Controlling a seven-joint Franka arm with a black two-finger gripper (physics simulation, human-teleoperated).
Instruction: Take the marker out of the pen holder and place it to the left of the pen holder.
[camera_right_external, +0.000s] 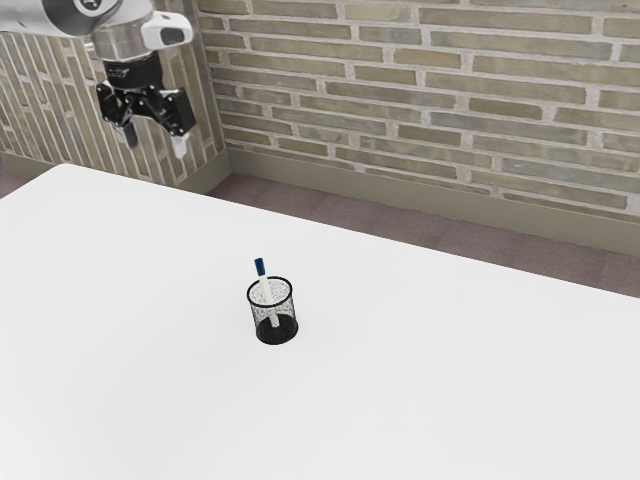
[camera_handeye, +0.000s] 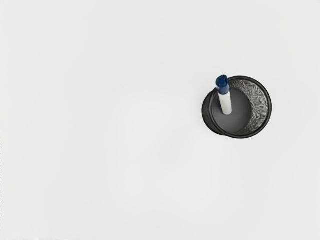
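Marker (camera_handeye: 226, 103) standing tilted inside the upright black mesh holder (camera_right_external: 287, 309), its blue cap (camera_right_external: 260, 267) above the holder's rim. The holder rests on the white counter (camera_right_external: 420, 370). The jaws of the arm (camera_right_external: 124, 40) stand wide apart, gripping nothing, well apart from the holder, toward the exterior view's upper left.

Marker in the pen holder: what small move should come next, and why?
I'd probably bring the open gripper across toward the marker before closing: it hangs well away, at the exterior view's upper left, while the marker leans in the pen holder, blue cap above the rim.
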